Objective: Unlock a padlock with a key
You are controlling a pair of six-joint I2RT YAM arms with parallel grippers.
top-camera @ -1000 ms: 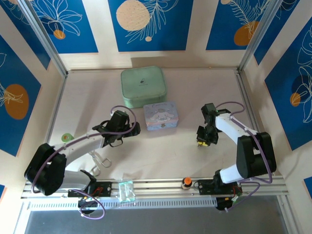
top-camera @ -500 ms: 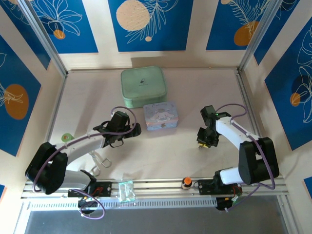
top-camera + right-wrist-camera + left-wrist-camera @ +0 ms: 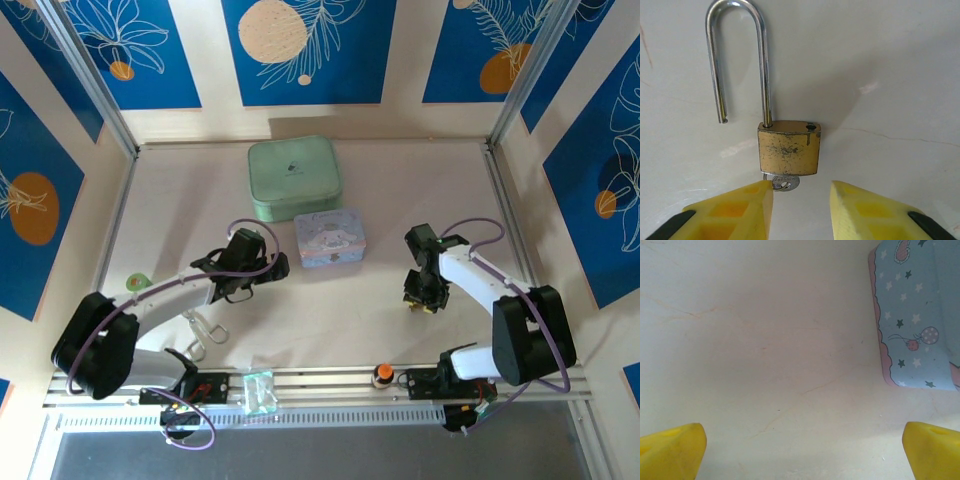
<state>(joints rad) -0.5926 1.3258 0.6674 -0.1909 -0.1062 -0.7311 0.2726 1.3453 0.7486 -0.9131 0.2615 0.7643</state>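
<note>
Top external view: the table (image 3: 400,180) carries both arms. The left arm (image 3: 160,290) reaches in from the near left and the right arm (image 3: 485,275) bends in from the near right. A green case (image 3: 293,176) lies at the far middle, and the blue tin (image 3: 331,238) sits just in front of it. A wire clip (image 3: 203,330) lies near the left arm's base, and an orange knob (image 3: 382,373) stands on the front rail.

The left gripper (image 3: 262,272) hangs just left of the tin. In the left wrist view its jaws are spread wide, one yellow fingertip (image 3: 670,450) in each bottom corner, with bare table between them and the tin (image 3: 915,315) at the upper right.

The right gripper (image 3: 422,300) points down at the table right of the tin, well apart from it. In the right wrist view the right gripper (image 3: 802,200) has its jaws parted and clamps nothing. The padlock (image 3: 788,148) lies flat on the table just beyond the fingertips, with its shackle (image 3: 762,65) up and one leg free of the body. The key (image 3: 785,182) sits in the bottom of the body, its head poking out beside the left-hand fingertip (image 3: 752,205); I cannot tell whether they touch
</note>
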